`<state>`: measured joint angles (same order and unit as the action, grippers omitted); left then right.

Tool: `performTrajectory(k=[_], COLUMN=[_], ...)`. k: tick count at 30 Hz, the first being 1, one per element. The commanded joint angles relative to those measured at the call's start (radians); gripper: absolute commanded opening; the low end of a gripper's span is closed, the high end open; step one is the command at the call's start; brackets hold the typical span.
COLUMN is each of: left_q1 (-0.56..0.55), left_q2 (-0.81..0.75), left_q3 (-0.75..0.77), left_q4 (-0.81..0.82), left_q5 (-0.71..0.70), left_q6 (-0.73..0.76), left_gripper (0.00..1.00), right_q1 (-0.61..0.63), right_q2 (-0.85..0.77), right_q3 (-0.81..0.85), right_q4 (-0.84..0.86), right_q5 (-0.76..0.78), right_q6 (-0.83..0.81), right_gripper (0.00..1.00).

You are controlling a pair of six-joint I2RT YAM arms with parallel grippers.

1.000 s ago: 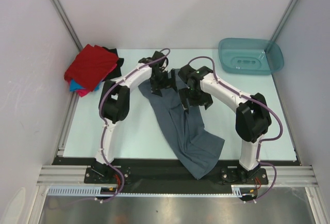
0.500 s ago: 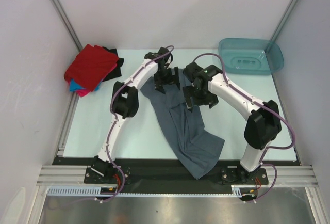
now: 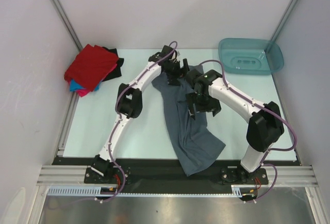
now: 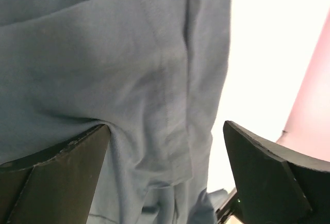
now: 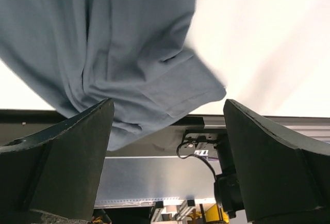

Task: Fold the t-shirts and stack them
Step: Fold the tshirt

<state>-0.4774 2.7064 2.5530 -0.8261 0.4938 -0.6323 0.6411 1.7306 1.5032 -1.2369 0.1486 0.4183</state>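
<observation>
While the grey-blue t-shirt [image 3: 193, 136] lies crumpled on the table [image 3: 103, 115], you see your left gripper [image 4: 166, 127] and right gripper [image 5: 168, 102] both spread wide over it, holding nothing.

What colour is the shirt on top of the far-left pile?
The top shirt is red, clearest in the top external view.

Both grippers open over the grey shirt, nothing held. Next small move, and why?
Probably lower the left gripper and pinch the far edge of the grey shirt. It lies bunched in a long strip, its near end over the front edge of the table, so it needs spreading before folding. The left wrist view shows a seam between the open fingers.
</observation>
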Motion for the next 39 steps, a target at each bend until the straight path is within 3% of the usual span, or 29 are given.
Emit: performTrajectory(k=[1,14,18,24,30,39], left_q1=[-0.023,0.055,0.092,0.105,0.097,0.079], left_q2=[0.104,0.113,-0.024,-0.256,-0.274,-0.208], left_q3=[0.015,0.052,-0.011,-0.165,-0.209,-0.182], left_q4=[0.257,0.552,0.454,0.273,0.128,0.061], left_q5=[0.095,0.295,0.269,0.044,-0.012,-0.046], left_q6=[-0.056,-0.158,0.003,0.146,0.177,0.192], left_gripper=[1.0,1.0,1.0,1.0,1.0,1.0], right_q1=[0.028,0.083,0.08,0.074,0.065,0.061], right_q2=[-0.059,-0.028,-0.017,-0.002,0.006,-0.016], right_q3=[-0.003,-0.017,-0.003,0.014,0.041,0.028], right_q4=[-0.024,-0.027,-0.026,0.002,0.014,0.014], right_q5=[-0.018,-0.029,-0.015,-0.011,-0.012,-0.009], right_q6=[0.027,0.065,0.057,0.057,0.048,0.05], right_gripper=[0.92,0.93,0.93,0.93,0.93,0.93])
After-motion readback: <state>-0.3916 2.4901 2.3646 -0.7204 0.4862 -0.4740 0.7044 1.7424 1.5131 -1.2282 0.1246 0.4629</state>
